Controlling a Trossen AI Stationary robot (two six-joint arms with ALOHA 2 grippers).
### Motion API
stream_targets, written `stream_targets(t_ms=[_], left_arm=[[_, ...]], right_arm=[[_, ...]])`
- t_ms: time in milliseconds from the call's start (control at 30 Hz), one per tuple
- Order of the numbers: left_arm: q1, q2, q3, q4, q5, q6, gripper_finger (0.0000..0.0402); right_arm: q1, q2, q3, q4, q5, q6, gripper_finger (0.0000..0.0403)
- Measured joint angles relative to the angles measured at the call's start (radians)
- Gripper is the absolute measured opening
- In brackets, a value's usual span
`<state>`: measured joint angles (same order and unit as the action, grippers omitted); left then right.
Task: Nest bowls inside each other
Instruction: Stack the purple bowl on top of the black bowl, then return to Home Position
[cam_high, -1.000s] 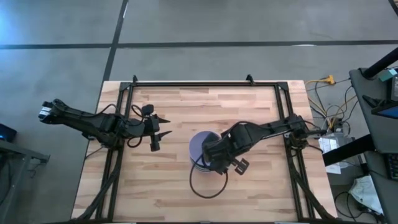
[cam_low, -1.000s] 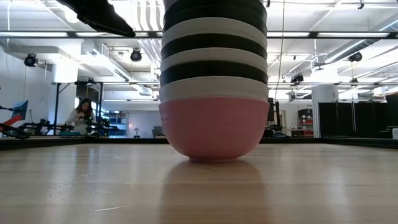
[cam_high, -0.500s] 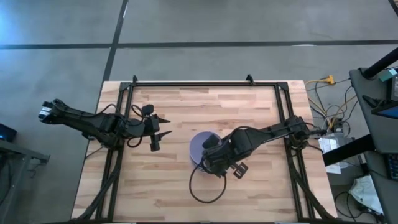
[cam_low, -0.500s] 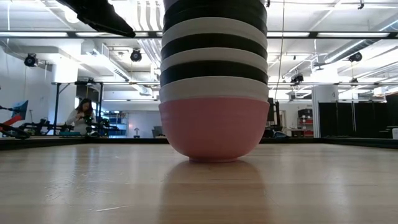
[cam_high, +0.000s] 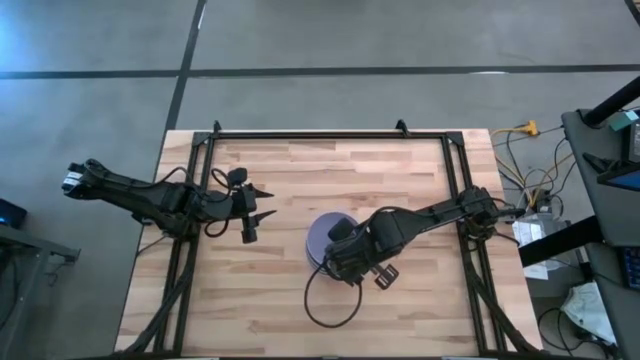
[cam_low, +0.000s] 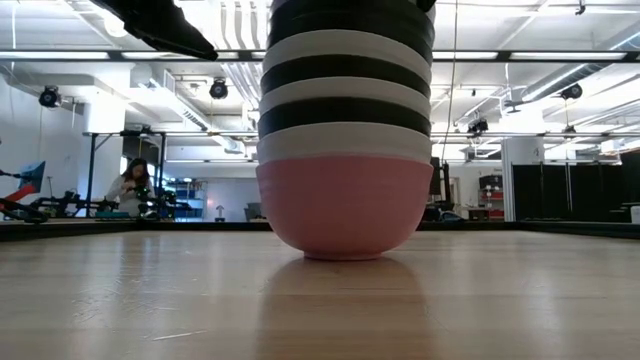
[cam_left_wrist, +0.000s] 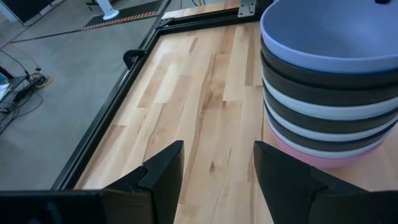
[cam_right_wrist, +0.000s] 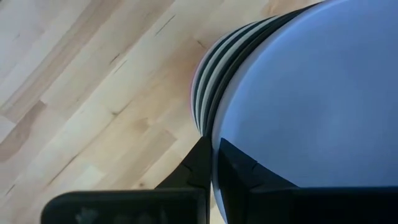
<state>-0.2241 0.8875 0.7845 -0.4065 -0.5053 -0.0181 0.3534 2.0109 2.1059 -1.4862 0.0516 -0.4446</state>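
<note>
The table (cam_high: 400, 170) is carrying one nested stack of bowls (cam_low: 345, 150) near its middle, pink bowl (cam_low: 343, 205) lowest and lavender bowl (cam_left_wrist: 329, 31) uppermost, with the right gripper (cam_right_wrist: 213, 158) pinching shut on the lavender rim and the left gripper (cam_left_wrist: 217, 171) waiting alongside, gaping and empty.
</note>
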Motion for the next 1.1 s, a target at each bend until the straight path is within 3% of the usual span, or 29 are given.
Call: stream_targets(t_ms=[333, 767, 1100], left_arm=[[0.0, 0.0, 0.0, 0.0, 0.0, 0.0, 0.018], [0.0, 0.0, 0.0, 0.003, 0.0, -0.001, 0.018], [0.0, 0.0, 0.0, 0.026, 0.0, -0.001, 0.018]], right_arm=[[-0.015, -0.005, 0.0, 0.009, -0.073, 0.026, 0.0016], [-0.025, -0.026, -0.001, 0.028, -0.081, 0.034, 0.0124], [-0.035, -0.128, -0.001, 0.039, -0.021, 0.023, 0.0134]])
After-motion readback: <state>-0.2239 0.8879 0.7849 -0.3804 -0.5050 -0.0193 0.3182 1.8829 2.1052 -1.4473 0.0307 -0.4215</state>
